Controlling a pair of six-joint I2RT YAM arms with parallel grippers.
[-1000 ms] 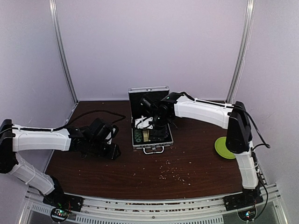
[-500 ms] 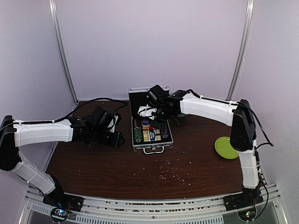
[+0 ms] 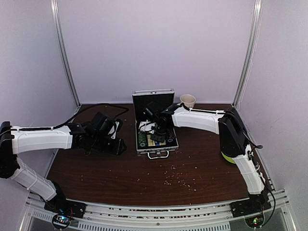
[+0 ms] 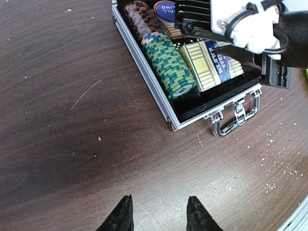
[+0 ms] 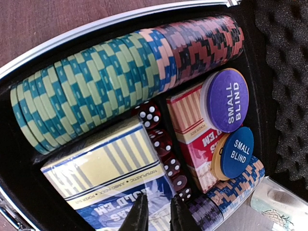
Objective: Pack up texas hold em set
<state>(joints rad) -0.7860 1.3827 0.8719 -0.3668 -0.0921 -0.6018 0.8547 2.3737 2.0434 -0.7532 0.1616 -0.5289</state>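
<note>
Counter (image 3: 96, 168): dark brown wood, pale crumbs (image 3: 179, 178) near the middle. Lilac walls (image 3: 154, 48), metal posts (image 3: 65, 53) in the far corners. Mug (image 3: 187, 100) far, just right of the lid (image 3: 153, 98).

Your case (image 3: 157, 152) sits open at far centre: silver rim, black lining, lid upright, handle (image 4: 236, 115) on the near side. Chips (image 5: 110, 82) lie on edge along its left side, green nearest, then blue and red-black. Red dice (image 5: 159, 139) run in a row between the blue-and-tan card box (image 5: 106, 173) and a red box (image 5: 187, 125).

Left tool (image 4: 159, 216) is half open and empty over bare counter, left of the case. Right tool (image 5: 158, 216) is nearly closed with nothing between its tips, over the card box.
</note>
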